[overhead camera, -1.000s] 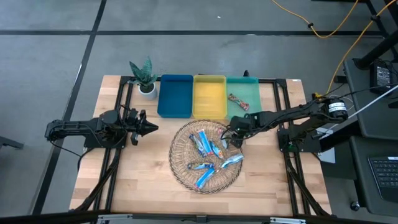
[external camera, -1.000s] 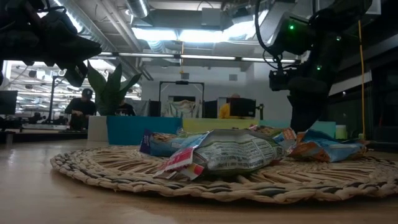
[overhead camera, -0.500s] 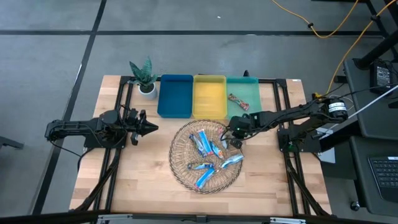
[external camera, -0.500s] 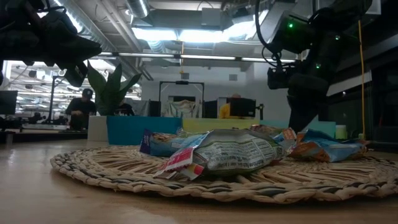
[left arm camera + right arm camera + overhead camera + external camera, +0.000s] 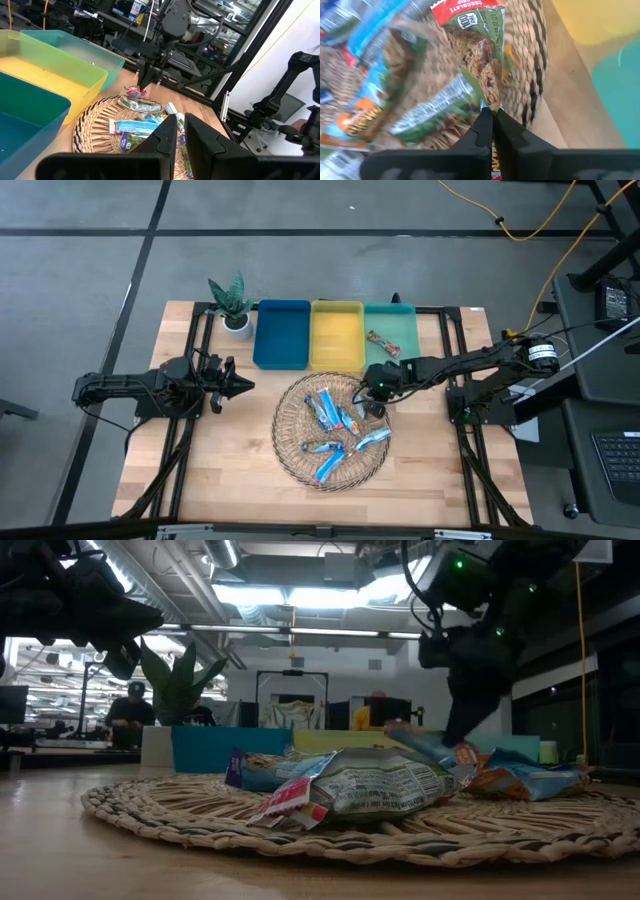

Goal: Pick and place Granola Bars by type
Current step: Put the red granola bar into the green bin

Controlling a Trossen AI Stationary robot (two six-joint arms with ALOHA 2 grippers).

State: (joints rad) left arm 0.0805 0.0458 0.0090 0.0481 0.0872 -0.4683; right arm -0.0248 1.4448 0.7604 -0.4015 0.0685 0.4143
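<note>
Several shiny granola bars [image 5: 335,430], blue, silvery-blue and red-green, lie piled in a round woven basket [image 5: 290,445]. One more bar [image 5: 382,343] lies in the green tray [image 5: 395,320]. My right gripper [image 5: 366,402] is over the basket's right part, shut on a red-green bar [image 5: 482,55]. This bar also shows in the low view [image 5: 415,743] and the left wrist view [image 5: 134,91]. My left gripper [image 5: 242,387] waits shut above the table, left of the basket, holding nothing. My right gripper pinches one end of the red-green bar [image 5: 490,100] between its two fingertips. It comes from above, slanting from the table's right, and the fingers lie along the bar. The bar's free red end [image 5: 397,732] sticks out above the other bars.
Blue [image 5: 281,333], yellow [image 5: 336,335] and green trays stand side by side along the far edge, just behind the basket. A small potted plant [image 5: 232,302] stands to their left. Bare wood lies at the table's near and left parts.
My right gripper has shut on the red-green bar. It has then risen a little and gone toward the table's left and far side. The bar's free end has come up off the pile.
</note>
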